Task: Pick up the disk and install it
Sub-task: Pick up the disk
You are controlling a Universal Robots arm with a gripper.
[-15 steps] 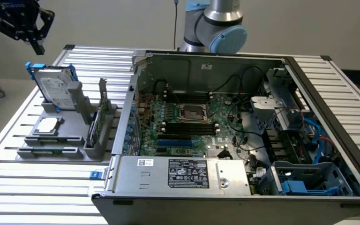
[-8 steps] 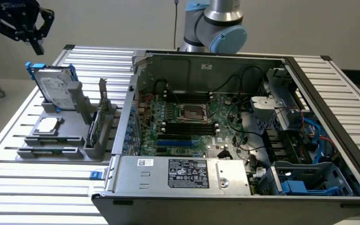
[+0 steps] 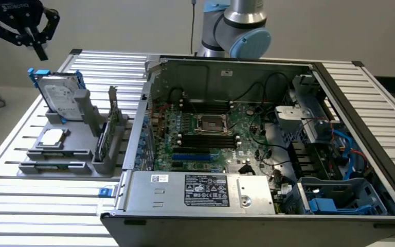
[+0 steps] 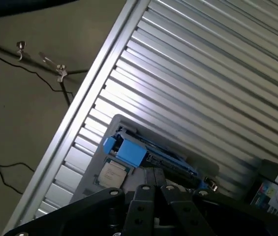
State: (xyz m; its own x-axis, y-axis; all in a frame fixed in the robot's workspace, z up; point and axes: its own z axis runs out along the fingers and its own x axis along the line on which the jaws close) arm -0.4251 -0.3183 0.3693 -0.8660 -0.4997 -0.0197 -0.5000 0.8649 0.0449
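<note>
Exterior view first: nothing's really done yet as far as I can see. The disk (image 3: 59, 98) is standing on edge in the grey holder (image 3: 53, 167) on the slatted table (image 3: 47, 206), out at roughly 9 o'clock from the open computer case (image 3: 183, 67). So the pickup hasn't happened, and the install is all left to do. The blue cage (image 3: 341, 198) in the case's 4 o'clock corner looks to me like a possible spot for it, but that's a guess. The pincer (image 3: 41, 54) hangs in the air at about 11 o'clock from the disk, clear of it, not touching. It's clenched tight with nothing in it.

Wrist view: you're looking down past the pincer (image 4: 153, 173), tips pressed together, empty. The disk (image 4: 134, 150) with its blue rails sits just beyond the tips, near but apart, with the little square chip (image 4: 110, 174) right beside it in the same holder. I'd call it lined up roughly over the disk, no contact.
</note>
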